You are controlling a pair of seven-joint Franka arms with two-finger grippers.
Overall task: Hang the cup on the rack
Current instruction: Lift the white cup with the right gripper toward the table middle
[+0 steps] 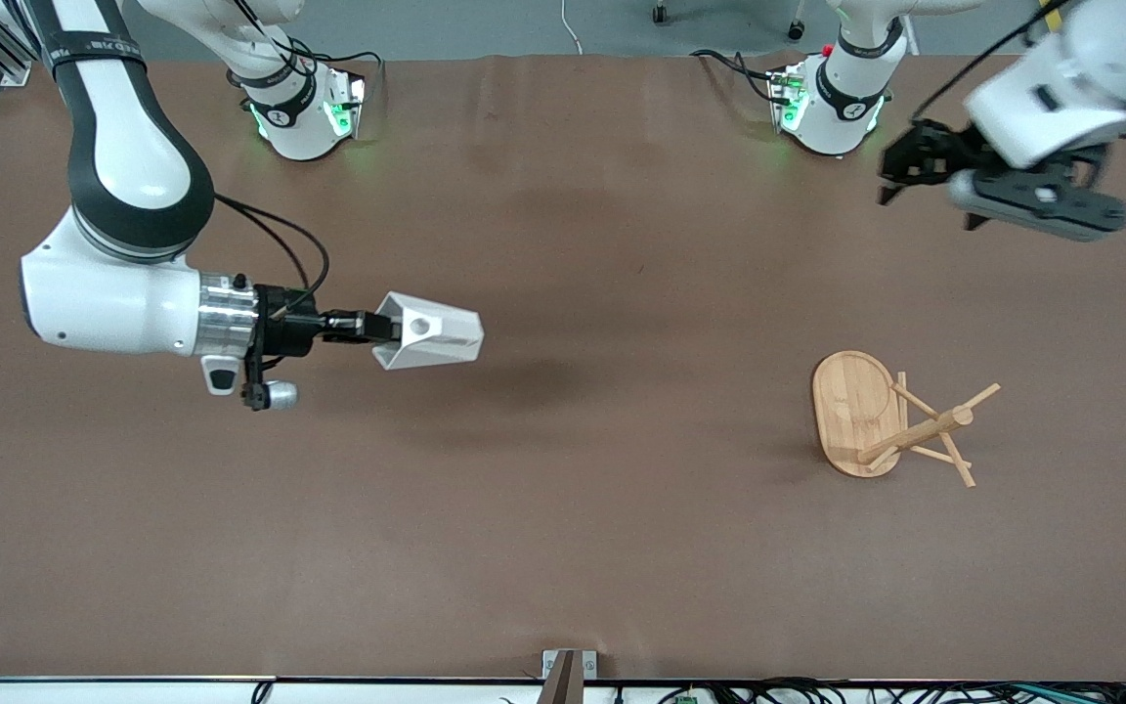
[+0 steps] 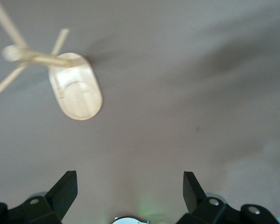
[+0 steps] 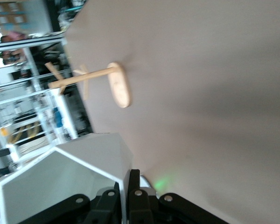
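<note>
The white faceted cup (image 1: 429, 337) is held on its side in the air over the table toward the right arm's end. My right gripper (image 1: 374, 328) is shut on its rim wall; the cup fills the lower left of the right wrist view (image 3: 60, 182) with one finger (image 3: 133, 186) on its wall. The bamboo rack (image 1: 890, 420) stands on its oval base toward the left arm's end; it also shows in the left wrist view (image 2: 77, 91) and the right wrist view (image 3: 119, 86). My left gripper (image 1: 925, 191) is open and empty, up in the air near its own base, moving.
The brown table (image 1: 622, 548) carries only the rack. The arm bases (image 1: 304, 108) stand along the table's edge away from the front camera. A small bracket (image 1: 568, 670) sits at the edge nearest the front camera.
</note>
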